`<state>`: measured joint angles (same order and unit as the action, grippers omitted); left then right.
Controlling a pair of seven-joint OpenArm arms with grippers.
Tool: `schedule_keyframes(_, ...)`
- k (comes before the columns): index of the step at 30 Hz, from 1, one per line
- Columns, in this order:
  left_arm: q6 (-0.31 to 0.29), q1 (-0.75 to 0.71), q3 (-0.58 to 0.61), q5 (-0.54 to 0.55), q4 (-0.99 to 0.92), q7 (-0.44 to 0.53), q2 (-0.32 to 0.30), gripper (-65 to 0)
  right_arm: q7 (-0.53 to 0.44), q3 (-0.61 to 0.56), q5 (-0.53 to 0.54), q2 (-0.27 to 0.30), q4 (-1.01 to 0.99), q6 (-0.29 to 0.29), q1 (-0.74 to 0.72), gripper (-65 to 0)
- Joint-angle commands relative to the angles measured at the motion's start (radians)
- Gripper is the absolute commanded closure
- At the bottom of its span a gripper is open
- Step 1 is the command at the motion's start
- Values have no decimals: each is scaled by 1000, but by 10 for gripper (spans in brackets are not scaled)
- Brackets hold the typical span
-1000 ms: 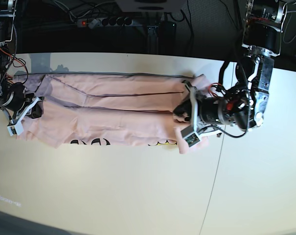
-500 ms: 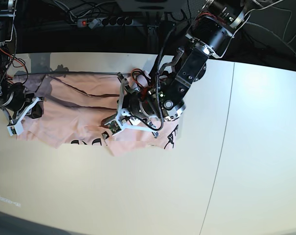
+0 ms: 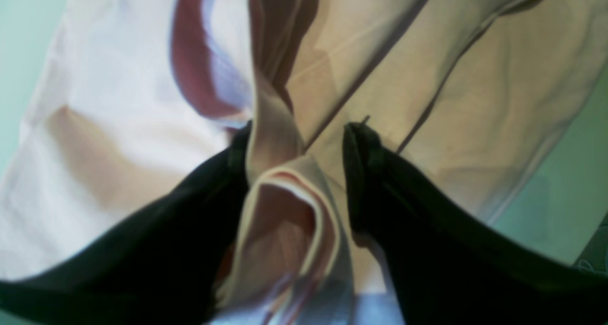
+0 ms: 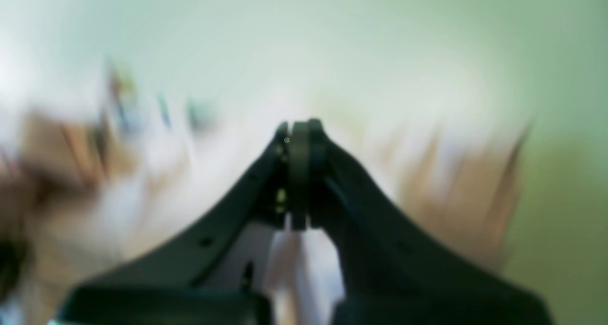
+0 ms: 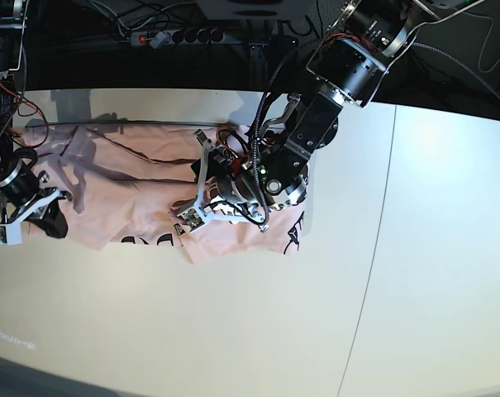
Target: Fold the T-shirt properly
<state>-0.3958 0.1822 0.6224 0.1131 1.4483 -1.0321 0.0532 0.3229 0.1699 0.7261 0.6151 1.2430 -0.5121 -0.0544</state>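
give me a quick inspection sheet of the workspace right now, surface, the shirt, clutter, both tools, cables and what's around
Surface: pale table with a seam line running down its right part.
Job's things: pink T-shirt lying lengthwise, one end doubled over toward the middle; black lettering shows at its near edge.
Clutter: nothing seen on the table besides the shirt.
Left tool: jaws apart over the shirt's middle, a fold of pink cloth standing between them, not pinched.
Right tool: jaws shut; at the shirt's end in the base view; whether cloth is pinched cannot be told, its wrist view is blurred.
Cables: wires bundled along the left arm; more cables behind the table.
Surroundings: power strip on the dark floor beyond the far edge.
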Motion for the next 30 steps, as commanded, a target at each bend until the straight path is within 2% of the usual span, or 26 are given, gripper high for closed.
schedule_keyframes(1, 18, 19, -1, 8, 17, 11, 13, -291, -88, 10, 16, 28, 14, -71, -27, 0)
schedule_keyframes(4, 18, 20, -1, 56, 17, 11, 13, -291, -253, 11, 16, 28, 13, -71, -75, 0)
schedule_keyframes(8, 18, 19, -30, 97, 17, 11, 13, -285, -399, 11, 16, 28, 13, -71, -163, 0)
schedule_keyframes(13, 17, 19, -137, 201, 17, 11, 13, -284, -580, 11, 19, 39, 13, -71, -203, 0)
schedule_keyframes(15, 0, 20, -196, 239, 17, 11, 13, -284, -645, 11, 19, 38, 13, -71, -200, 0)
schedule_keyframes(19, -69, 19, -332, 344, 17, -5, 13, -284, -678, 11, 19, 38, 13, -71, -163, 0)
schedule_keyframes(23, -122, 19, -439, 480, 17, -27, 4, -284, -679, 11, 23, 29, 13, -71, -22, 0)
schedule_keyframes(26, -153, 16, -474, 529, 17, -37, -4, -284, -678, 10, 20, 14, 2, -75, 77, 0)
schedule_keyframes(30, -204, 11, -476, 591, 17, -42, -4, -284, -679, 10, 19, -21, -14, -75, 47, 0)
